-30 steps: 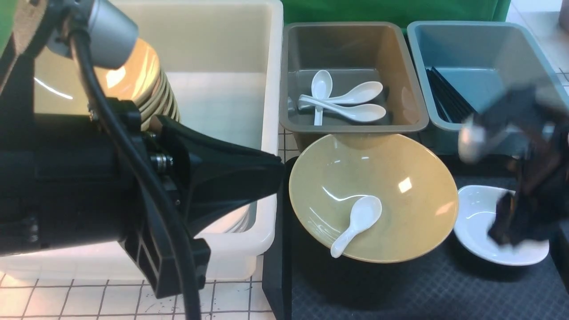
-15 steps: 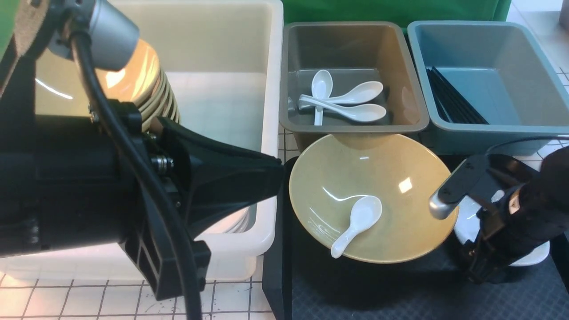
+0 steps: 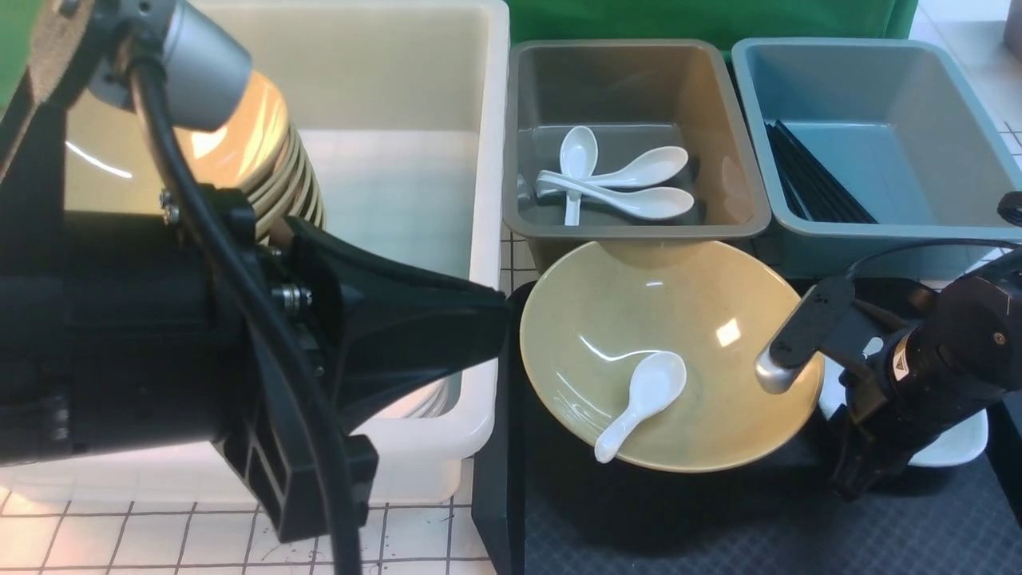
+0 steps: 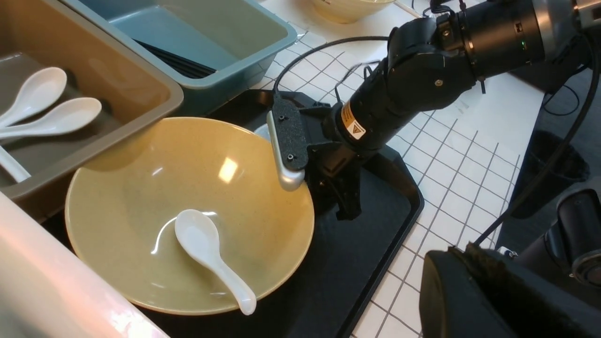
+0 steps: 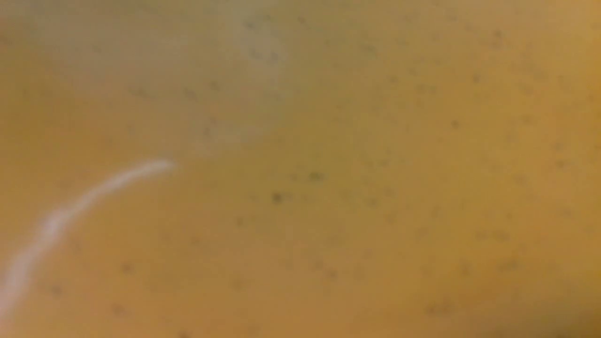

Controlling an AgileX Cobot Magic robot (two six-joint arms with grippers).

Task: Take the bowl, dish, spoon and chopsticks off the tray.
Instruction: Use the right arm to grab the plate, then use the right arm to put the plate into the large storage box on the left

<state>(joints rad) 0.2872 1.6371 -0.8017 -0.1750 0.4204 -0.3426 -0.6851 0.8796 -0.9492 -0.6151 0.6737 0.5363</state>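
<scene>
Bowl (image 3: 671, 351): centre of frame, on tray (image 3: 679, 527), spoon (image 3: 643, 395) lying inside.
Right claw (image 4: 345, 204): at small white dish's rim; cannot tell whether it grips.
Left claw (image 3: 479, 311): closed, empty, left of frame.
Advice for bowl: seat rim deep between jaws, lift level so spoon cannot slide out.

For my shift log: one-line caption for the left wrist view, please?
Right gripper at the rim of the small white dish beside the olive-yellow bowl on the black tray, a white soup spoon lying inside it.
</scene>
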